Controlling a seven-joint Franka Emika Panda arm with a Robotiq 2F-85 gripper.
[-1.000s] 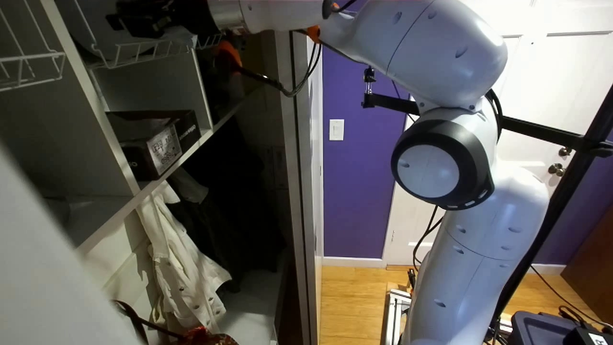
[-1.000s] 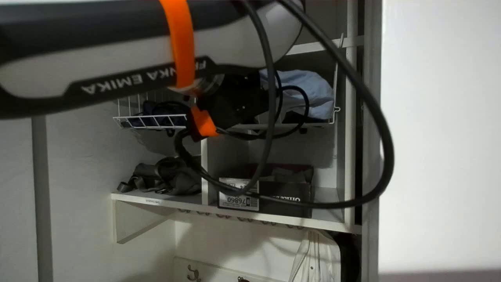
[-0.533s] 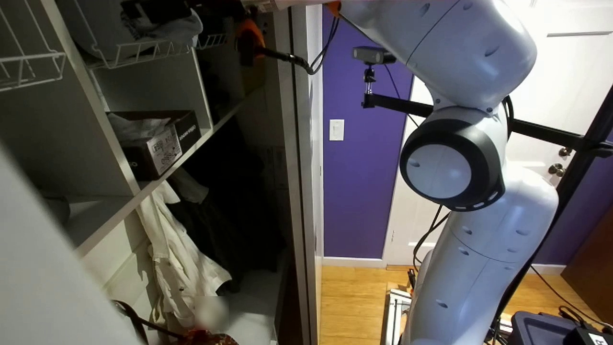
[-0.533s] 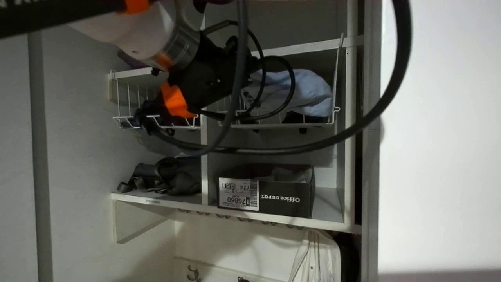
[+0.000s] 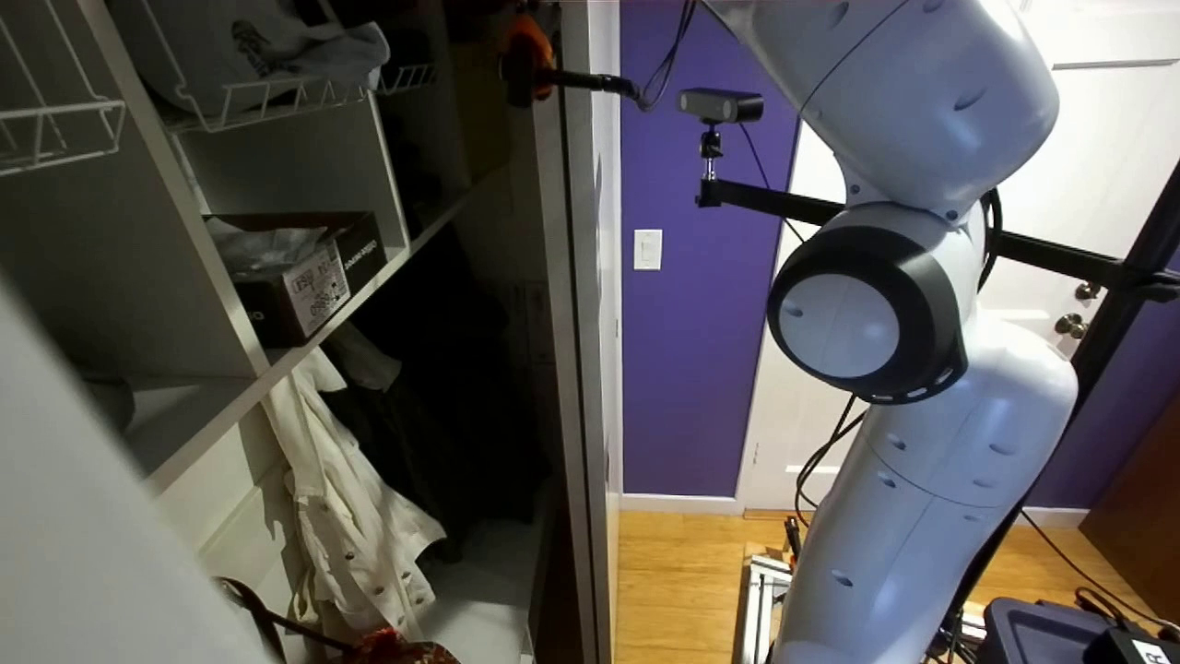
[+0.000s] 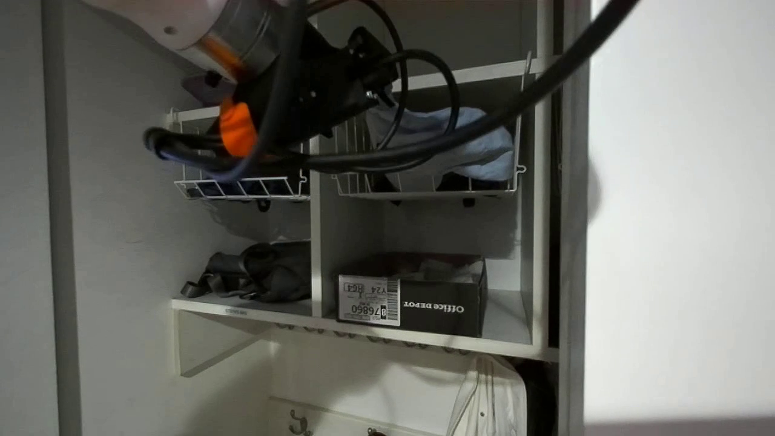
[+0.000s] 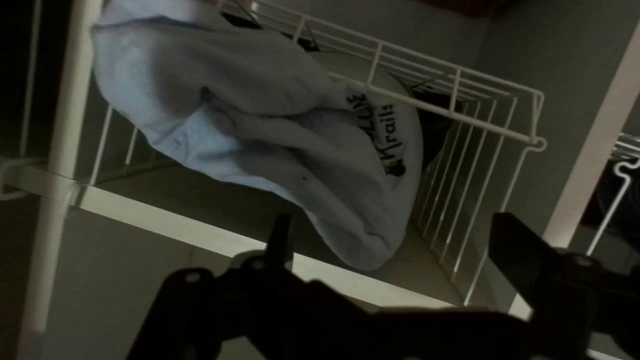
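In the wrist view my gripper (image 7: 392,220) stands open, its dark fingers (image 7: 517,250) wide apart with nothing held between them. Beyond the fingertips a light blue-grey cloth (image 7: 240,110) with dark lettering lies bunched in a white wire basket (image 7: 500,131). The cloth's lower fold shows through the gap between the fingers, and no contact is visible. An exterior view shows the black gripper body (image 6: 315,91) in front of the baskets, left of the cloth (image 6: 478,148), its fingers hidden. Elsewhere the gripper is cut off by the top edge, while the cloth (image 5: 341,55) is visible.
Below the basket, an open Office Depot box (image 6: 442,306) sits on a shelf beside a dark strapped bag (image 6: 272,275). A cable (image 6: 484,142) loops from the arm. A white jacket (image 5: 359,516) hangs lower down. A closet frame (image 5: 572,323) stands near the arm.
The arm has drawn up and back from the basket, its gripper body leaving the cloth's front. The cloth has stayed in the basket and shows more fully; the box is uncovered.
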